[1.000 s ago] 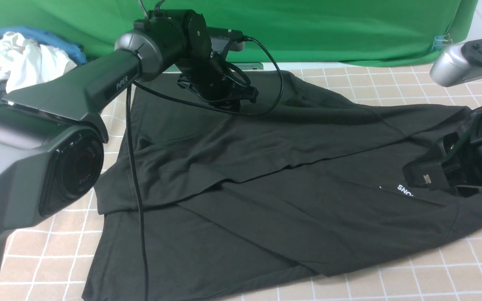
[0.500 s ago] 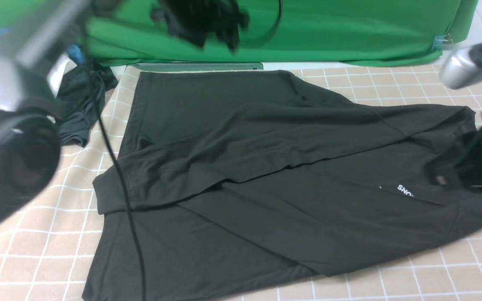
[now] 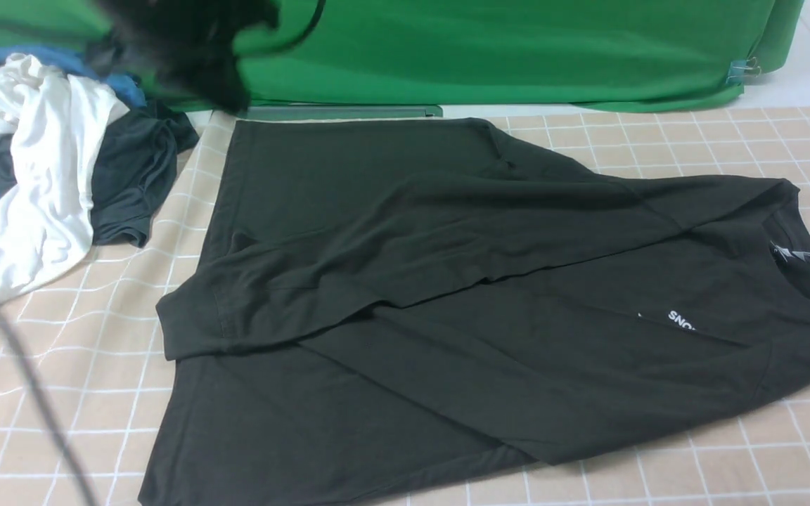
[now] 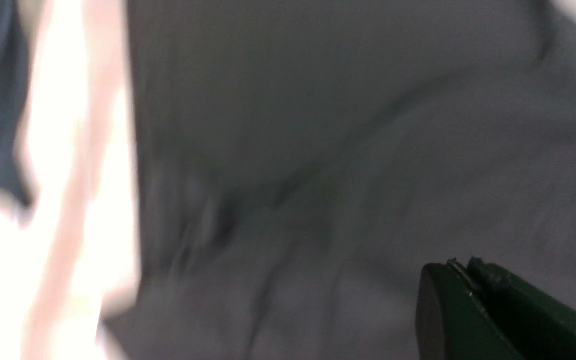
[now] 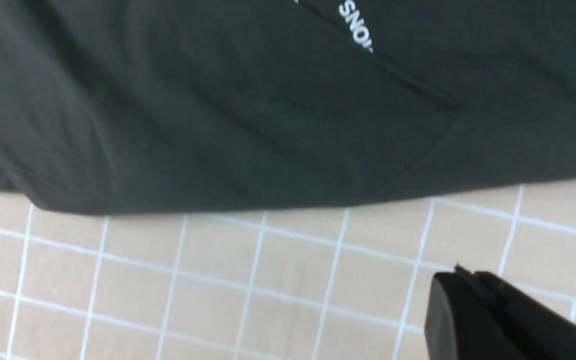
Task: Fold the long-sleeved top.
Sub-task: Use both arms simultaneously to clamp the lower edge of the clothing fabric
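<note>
The long-sleeved top (image 3: 447, 281) lay spread out.
My left gripper (image 4: 460, 267) and right gripper (image 5: 464, 275) were pinched closed on nothing; a clothes pile (image 3: 46, 154) sat at its ten o'clock.

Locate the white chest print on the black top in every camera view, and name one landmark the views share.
Front view: the white print lies right of centre on the long-sleeved top, with its end hidden under a fold.
Right wrist view: the print is on the dark fabric, back from the edge that borders the checked cloth.
Left wrist view: not in it, only blurred dark fabric.
Shared landmark: the top's edge against the checked cloth.
</note>
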Tool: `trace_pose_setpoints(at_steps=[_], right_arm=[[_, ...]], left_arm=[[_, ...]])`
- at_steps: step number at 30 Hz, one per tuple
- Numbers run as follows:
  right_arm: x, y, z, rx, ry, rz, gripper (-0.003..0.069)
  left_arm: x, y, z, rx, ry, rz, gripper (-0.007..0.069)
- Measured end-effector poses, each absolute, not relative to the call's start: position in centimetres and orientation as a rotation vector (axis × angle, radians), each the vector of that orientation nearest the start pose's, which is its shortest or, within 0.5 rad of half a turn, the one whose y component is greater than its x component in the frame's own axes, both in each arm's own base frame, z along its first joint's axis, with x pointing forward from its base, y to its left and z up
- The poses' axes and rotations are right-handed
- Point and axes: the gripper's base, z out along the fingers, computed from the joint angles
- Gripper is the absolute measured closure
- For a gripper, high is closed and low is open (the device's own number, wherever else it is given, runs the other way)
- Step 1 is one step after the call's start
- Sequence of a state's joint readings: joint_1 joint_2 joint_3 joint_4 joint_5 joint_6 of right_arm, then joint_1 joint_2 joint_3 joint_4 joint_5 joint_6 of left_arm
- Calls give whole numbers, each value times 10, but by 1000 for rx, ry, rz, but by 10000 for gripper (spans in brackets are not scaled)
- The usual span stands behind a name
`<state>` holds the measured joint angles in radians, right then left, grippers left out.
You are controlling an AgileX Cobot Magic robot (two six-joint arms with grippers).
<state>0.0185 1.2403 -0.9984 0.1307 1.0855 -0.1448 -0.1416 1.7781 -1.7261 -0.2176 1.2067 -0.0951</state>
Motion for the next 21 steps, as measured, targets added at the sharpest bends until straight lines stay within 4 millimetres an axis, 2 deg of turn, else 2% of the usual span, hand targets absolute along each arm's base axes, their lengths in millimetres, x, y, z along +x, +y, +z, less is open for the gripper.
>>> trace_pose_setpoints(at_steps=[3, 5, 9, 12, 15, 21], right_arm=[[228, 15, 302, -167, 2760, 142, 629], [229, 15, 302, -166, 2752, 141, 629], [229, 15, 302, -162, 2748, 149, 629], [230, 16, 302, -158, 2742, 157, 627], [230, 16, 302, -157, 2741, 159, 627], [230, 16, 303, -154, 2735, 162, 627]], left_arm=[[327, -64, 313, -65, 2892, -358, 607], [293, -60, 284, -133, 2978, -357, 598], [246, -52, 233, -335, 3093, -307, 525], [221, -46, 206, -436, 3170, -235, 437], [208, -42, 185, -474, 3172, -194, 326], [209, -40, 168, -478, 3059, -197, 120]])
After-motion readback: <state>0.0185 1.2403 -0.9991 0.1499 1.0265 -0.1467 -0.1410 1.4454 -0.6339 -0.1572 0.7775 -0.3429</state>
